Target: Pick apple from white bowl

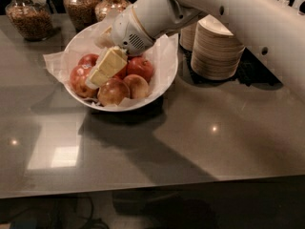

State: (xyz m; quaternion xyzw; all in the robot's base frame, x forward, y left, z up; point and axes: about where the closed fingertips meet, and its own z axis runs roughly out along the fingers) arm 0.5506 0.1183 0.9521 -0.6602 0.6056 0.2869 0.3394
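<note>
The apple (77, 79), the largest in the pile and red mottled with yellow patches, lies at the left side of the white bowl (159, 87), on crinkled white paper among smaller dark-red and duller golden-brown apples. The pale yellow tool (95, 80) reaches down into the bowl from the upper right, its tip at the apple's right flank, but it cannot be told whether it is apart, together or clamped on the fruit. The bowl stands on the grey desk (214, 142).
</note>
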